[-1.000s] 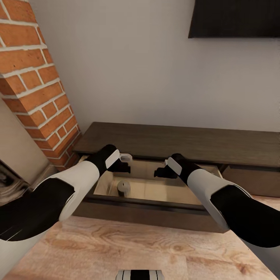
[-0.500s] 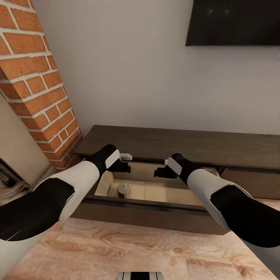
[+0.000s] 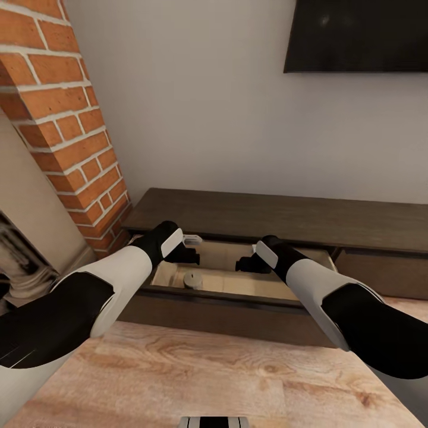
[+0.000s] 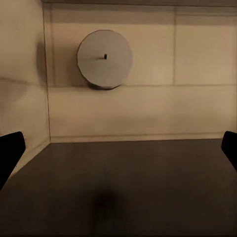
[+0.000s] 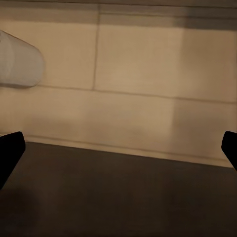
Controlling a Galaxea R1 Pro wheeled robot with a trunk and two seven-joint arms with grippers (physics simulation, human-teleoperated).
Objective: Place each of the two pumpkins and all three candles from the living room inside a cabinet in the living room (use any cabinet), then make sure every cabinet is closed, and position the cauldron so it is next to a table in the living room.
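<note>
Head view: both arms reach out over the pulled-out drawer of the cabinet (image 3: 285,217), my left tool (image 3: 189,249) and right tool (image 3: 245,263) hanging just above the opening. One candle (image 3: 191,280), grey and stubby, stands upright on the pale drawer floor near its left end. The rest of the visible floor is bare. No pumpkins or cauldron here. From this angle I cannot tell how either tool's fingers are set.

Left wrist view: fingertips (image 4: 11,153) sit at the two far edges, so this tool is spread wide with nothing between. The candle (image 4: 104,59) is seen from above, wick at centre, close to the drawer's side wall. The dark front panel (image 4: 123,187) lies directly below the tool.

Right wrist view: fingertips (image 5: 10,150) are likewise wide apart, holding nothing. The candle (image 5: 17,65) shows only as a pale edge.

Judgement: if closing is the step, press both tools evenly on the front panel so the drawer slides straight and the candle is not jolted over.
</note>
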